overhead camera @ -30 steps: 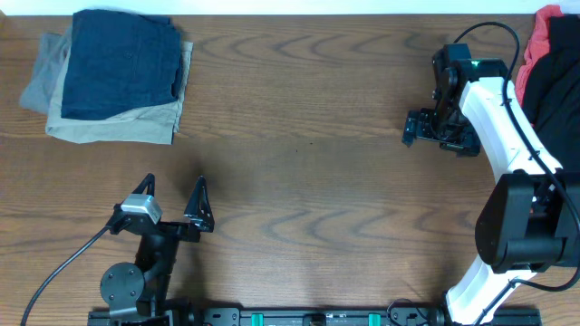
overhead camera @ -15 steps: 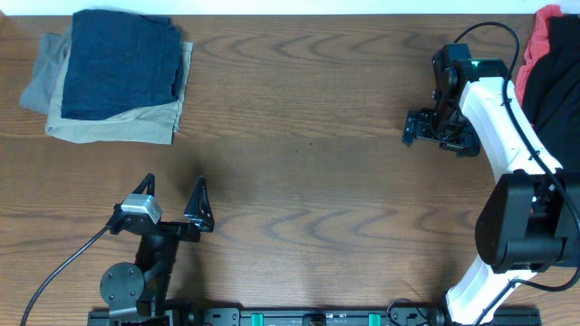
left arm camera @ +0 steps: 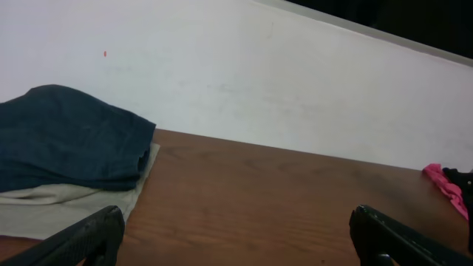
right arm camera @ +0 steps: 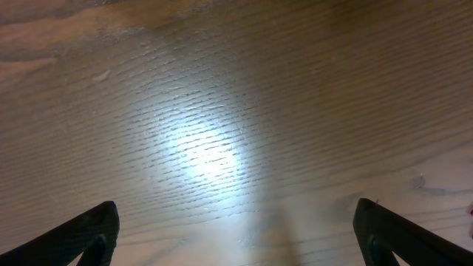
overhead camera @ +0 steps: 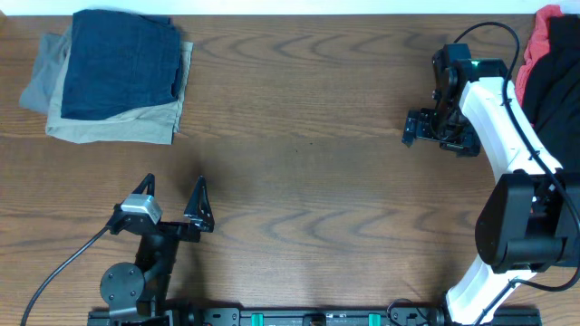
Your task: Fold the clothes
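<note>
A folded stack of clothes lies at the table's far left: navy blue shorts (overhead camera: 122, 63) on top, a khaki garment (overhead camera: 118, 125) under them and a grey one (overhead camera: 41, 77) sticking out on the left. The stack also shows in the left wrist view (left arm camera: 66, 148). An unfolded pile of black (overhead camera: 555, 81) and red (overhead camera: 546, 32) clothes lies at the far right edge. My left gripper (overhead camera: 174, 188) is open and empty over bare wood near the front left. My right gripper (overhead camera: 412, 127) is open and empty over bare wood, left of the black and red pile.
The brown wooden table (overhead camera: 308, 181) spans the view. A white wall (left arm camera: 295, 81) stands behind its far edge. A cable (overhead camera: 54, 267) trails from the left gripper at the front left.
</note>
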